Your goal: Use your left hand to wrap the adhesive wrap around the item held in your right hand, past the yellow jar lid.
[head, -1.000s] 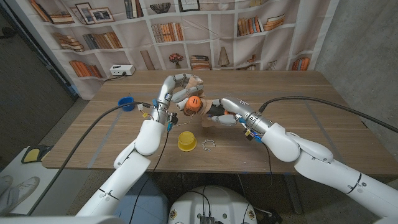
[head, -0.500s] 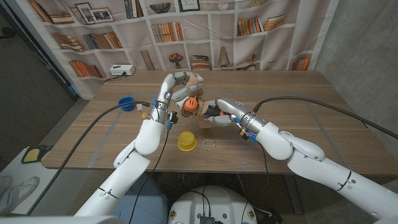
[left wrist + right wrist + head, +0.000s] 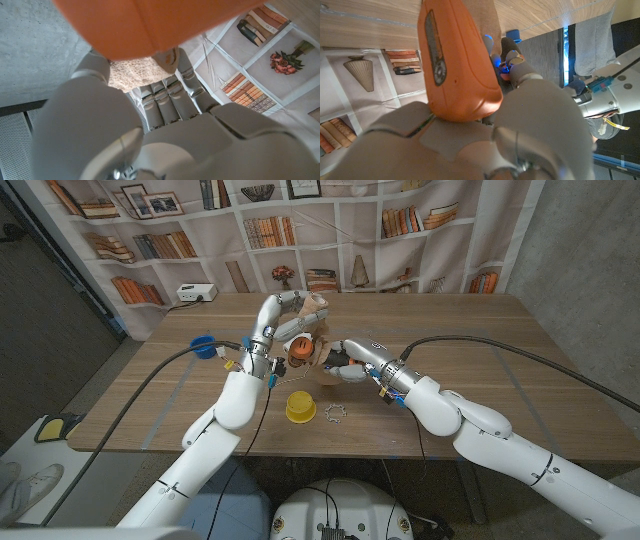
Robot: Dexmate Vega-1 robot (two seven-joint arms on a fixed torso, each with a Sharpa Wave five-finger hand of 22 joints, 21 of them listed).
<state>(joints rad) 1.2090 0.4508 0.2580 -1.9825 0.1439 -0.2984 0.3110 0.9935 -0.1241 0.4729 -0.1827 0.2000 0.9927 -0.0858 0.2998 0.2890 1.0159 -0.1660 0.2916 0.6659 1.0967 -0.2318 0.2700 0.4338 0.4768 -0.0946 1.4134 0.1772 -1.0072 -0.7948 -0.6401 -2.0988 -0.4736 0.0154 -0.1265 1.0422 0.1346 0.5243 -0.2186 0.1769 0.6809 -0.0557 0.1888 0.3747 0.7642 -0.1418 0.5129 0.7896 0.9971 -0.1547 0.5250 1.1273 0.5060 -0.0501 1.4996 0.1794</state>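
My right hand (image 3: 345, 361) grips an orange handled item (image 3: 300, 350) above the table's middle, and the item (image 3: 455, 60) rises from the right hand (image 3: 470, 145) in the right wrist view. Just behind it my left hand (image 3: 285, 315) holds a tan adhesive wrap roll (image 3: 316, 309), its fingers curled over it. In the left wrist view the tan wrap (image 3: 137, 72) sits between the fingers (image 3: 165, 100), right under the orange item (image 3: 150, 25). A tan strip (image 3: 320, 356) lies against the item's side. The yellow jar lid (image 3: 299, 407) stands on the table nearer to me than both hands.
A small metal gear-shaped piece (image 3: 335, 414) lies right of the lid. A blue cup (image 3: 203, 345) stands at the table's left, and a white power box (image 3: 197, 293) at the far left corner. A bookshelf backdrop hangs behind the wooden table (image 3: 480, 350).
My right hand has carried the orange item a little left, closer under the left hand. The left hand and the roll have barely moved.
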